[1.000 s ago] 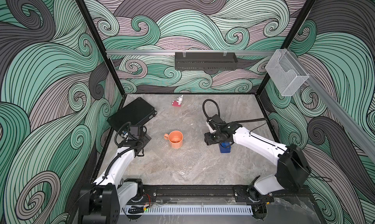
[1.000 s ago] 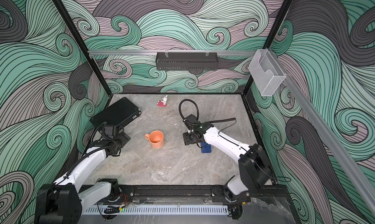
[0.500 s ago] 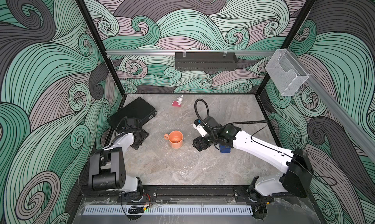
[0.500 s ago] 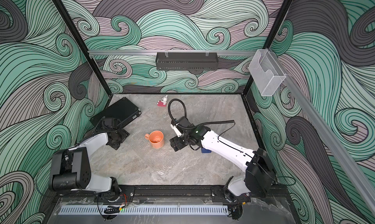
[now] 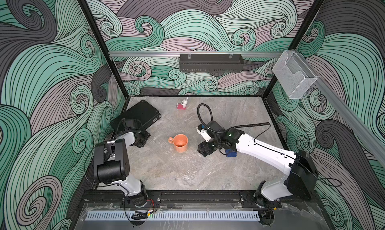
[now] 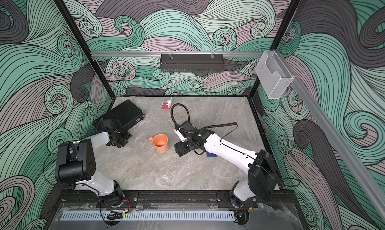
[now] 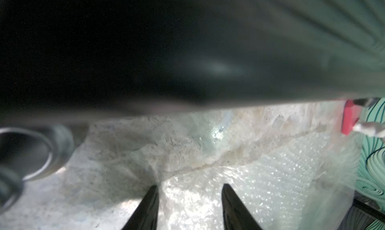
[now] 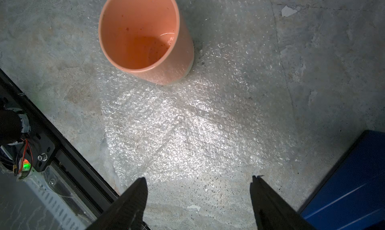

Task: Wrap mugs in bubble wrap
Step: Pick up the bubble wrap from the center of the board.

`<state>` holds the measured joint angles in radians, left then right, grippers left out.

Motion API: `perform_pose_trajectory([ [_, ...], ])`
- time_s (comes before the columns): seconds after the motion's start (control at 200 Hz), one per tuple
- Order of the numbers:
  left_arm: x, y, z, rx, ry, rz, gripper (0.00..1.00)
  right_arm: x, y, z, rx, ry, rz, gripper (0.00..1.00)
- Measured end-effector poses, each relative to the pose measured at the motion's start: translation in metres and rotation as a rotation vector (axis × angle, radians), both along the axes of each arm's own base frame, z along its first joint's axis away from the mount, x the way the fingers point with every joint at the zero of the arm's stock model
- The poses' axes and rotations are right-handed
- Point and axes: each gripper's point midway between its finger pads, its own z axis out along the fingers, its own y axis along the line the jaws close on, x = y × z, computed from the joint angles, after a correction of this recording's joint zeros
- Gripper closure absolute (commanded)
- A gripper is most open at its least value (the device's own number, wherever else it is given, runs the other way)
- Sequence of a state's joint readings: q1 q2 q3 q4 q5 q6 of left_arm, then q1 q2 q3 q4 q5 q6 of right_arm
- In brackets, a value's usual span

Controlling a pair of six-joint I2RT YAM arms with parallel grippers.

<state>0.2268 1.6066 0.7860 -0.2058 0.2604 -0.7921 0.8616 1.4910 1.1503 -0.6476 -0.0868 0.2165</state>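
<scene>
The salmon-orange mug (image 5: 180, 143) (image 6: 160, 143) stands upright mid-table on the clear bubble wrap (image 5: 185, 166) (image 8: 187, 124), which lies flat. My right gripper (image 5: 203, 150) (image 8: 199, 183) hangs open just right of the mug, over the wrap's edge, with nothing between its fingers. My left gripper (image 5: 141, 141) (image 7: 189, 187) is low at the table's left, beside the black case. Its fingers stand apart over a corner of the bubble wrap (image 7: 260, 176).
A black case (image 5: 139, 116) lies at the back left, close above the left gripper. A blue tape dispenser (image 5: 231, 153) (image 8: 350, 187) sits under the right forearm. A small red-and-white figurine (image 5: 183, 104) stands near the back wall. The front rail (image 8: 68, 156) runs close by.
The right gripper has moved left from above the blue dispenser to beside the mug. The left arm has folded back, and its jaws have narrowed over the wrap's corner.
</scene>
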Motion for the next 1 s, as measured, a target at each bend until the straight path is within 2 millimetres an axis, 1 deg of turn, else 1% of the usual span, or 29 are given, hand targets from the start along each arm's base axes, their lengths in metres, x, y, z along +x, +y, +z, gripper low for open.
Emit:
perform_pose_trajectory([
  [0.085,0.002,-0.001,0.0,-0.005,-0.014,-0.008,0.61,0.0,0.0,0.0,0.0,0.0,0.0,0.19],
  [0.13,0.002,-0.002,0.0,-0.007,-0.017,-0.01,0.69,0.0,0.0,0.0,0.0,0.0,0.0,0.2],
  [0.185,0.003,-0.002,0.0,-0.006,-0.023,-0.018,0.76,0.0,0.0,0.0,0.0,0.0,0.0,0.2],
  [0.235,0.002,-0.003,0.001,-0.008,-0.025,-0.019,0.8,0.0,0.0,0.0,0.0,0.001,0.0,0.2],
  [0.305,0.002,-0.003,0.001,-0.008,-0.026,-0.023,0.84,0.0,0.0,-0.001,-0.001,0.002,0.0,0.2],
  [0.405,-0.002,-0.005,0.004,-0.012,-0.023,-0.023,1.0,0.0,0.0,-0.001,-0.001,0.002,0.0,0.2],
  [0.52,-0.011,-0.008,0.007,-0.02,-0.008,-0.03,1.0,0.0,0.0,-0.001,0.0,0.002,-0.002,0.2],
  [0.631,-0.015,-0.01,0.016,-0.025,-0.014,-0.033,1.0,0.0,0.0,-0.001,0.001,0.004,-0.007,0.2],
  [0.736,-0.018,-0.013,0.031,-0.022,-0.049,-0.039,1.0,0.0,0.0,-0.001,0.003,0.009,-0.016,0.19],
  [0.881,-0.021,-0.024,0.057,-0.02,-0.116,-0.068,1.0,0.0,0.0,-0.001,0.007,0.016,-0.031,0.19],
  [1.001,-0.025,-0.03,0.07,-0.021,-0.14,-0.083,1.0,0.001,0.002,0.002,0.017,0.019,-0.047,0.19],
])
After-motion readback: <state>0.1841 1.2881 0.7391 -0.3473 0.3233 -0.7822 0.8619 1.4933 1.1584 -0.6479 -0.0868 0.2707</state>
